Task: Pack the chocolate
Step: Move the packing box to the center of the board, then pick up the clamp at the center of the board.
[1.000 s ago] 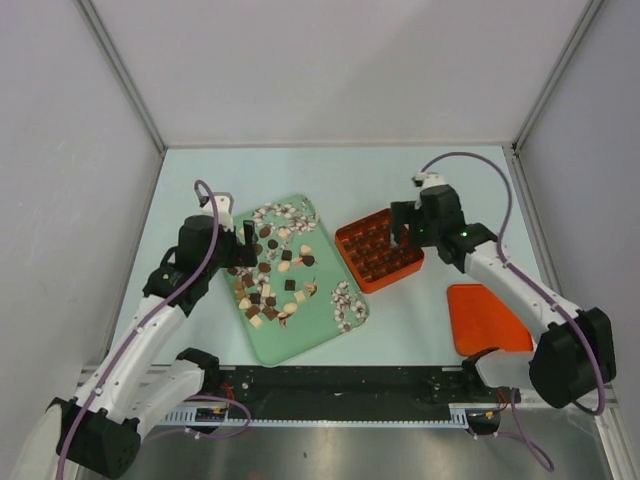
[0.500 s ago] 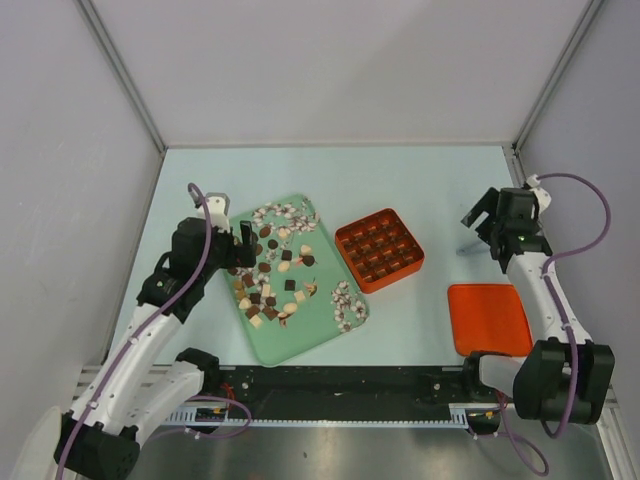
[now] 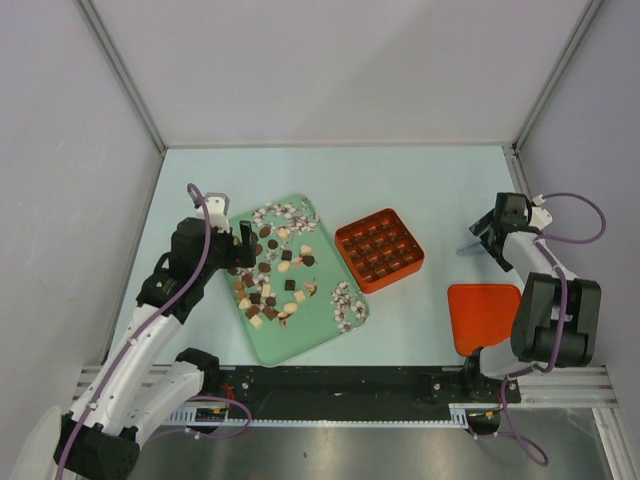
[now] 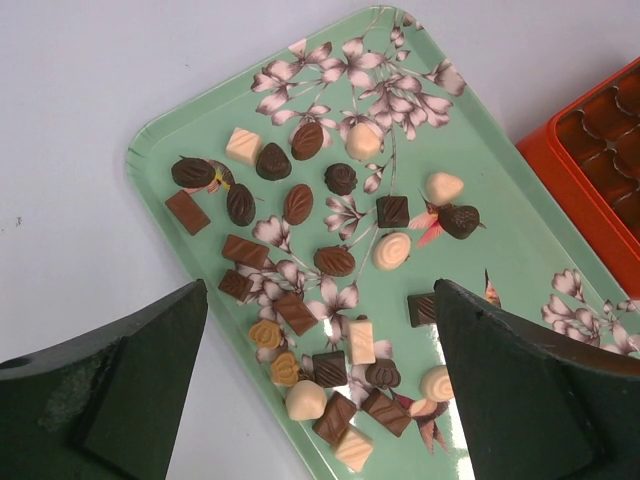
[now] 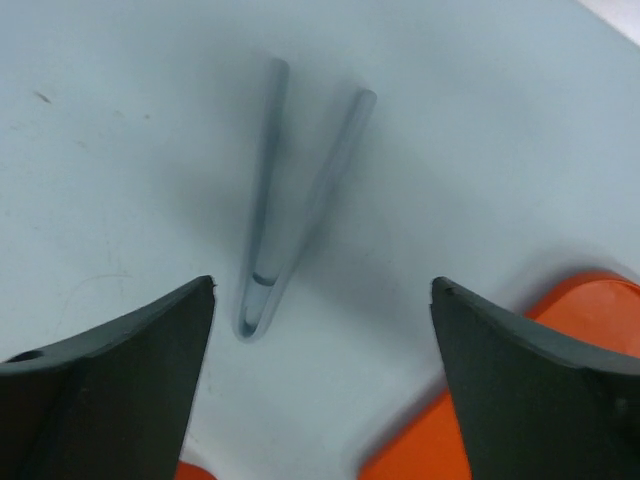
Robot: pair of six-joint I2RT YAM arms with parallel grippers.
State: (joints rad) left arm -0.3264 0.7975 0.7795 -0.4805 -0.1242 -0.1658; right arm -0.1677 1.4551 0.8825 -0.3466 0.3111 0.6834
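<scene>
Wide open, empty: left gripper (image 4: 318,288) over chocolates (image 4: 298,203) on floral tray (image 4: 480,180), right gripper (image 5: 322,285) over tweezers (image 5: 262,260) near table (image 5: 100,150) right edge.

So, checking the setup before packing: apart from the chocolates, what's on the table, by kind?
Green floral tray: 1
Orange grid box: 1
Flat orange lid: 1
Tweezers: 1
Total: 4
</scene>
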